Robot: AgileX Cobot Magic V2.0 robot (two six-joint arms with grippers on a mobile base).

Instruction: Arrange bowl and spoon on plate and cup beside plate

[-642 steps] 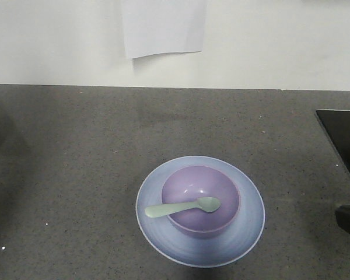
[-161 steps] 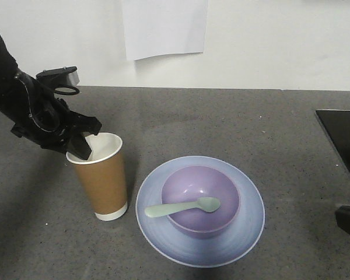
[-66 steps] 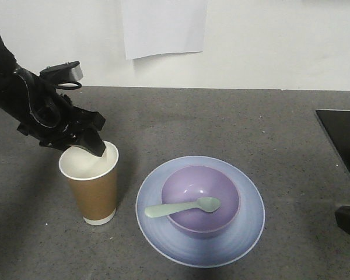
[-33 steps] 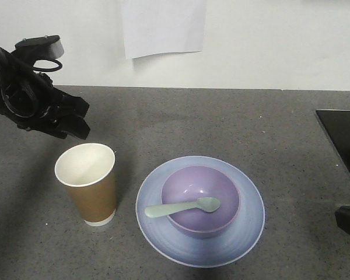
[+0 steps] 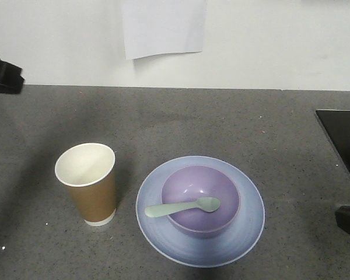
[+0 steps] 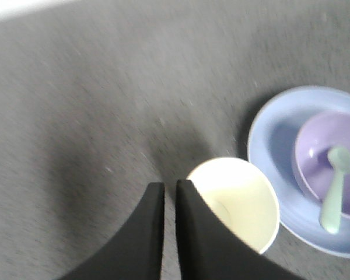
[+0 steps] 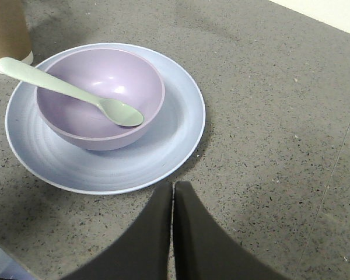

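Cup (image 5: 87,184) was set upright just beside plate (image 5: 248,224); bowl (image 5: 200,200) sat on it, spoon (image 5: 182,207) propped across the bowl. Both grippers, left (image 6: 170,195) and right (image 7: 173,192), were pressed together, empty.

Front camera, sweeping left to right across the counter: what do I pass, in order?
Tall brown kraft paper cup → round pale blue plate, carrying the lavender plastic bowl with the mint-green plastic spoon resting across it → black object at the counter's right edge.

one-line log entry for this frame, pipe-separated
cup upright beside plate, free | bowl on plate | spoon in bowl | left gripper shut, empty | right gripper shut, empty
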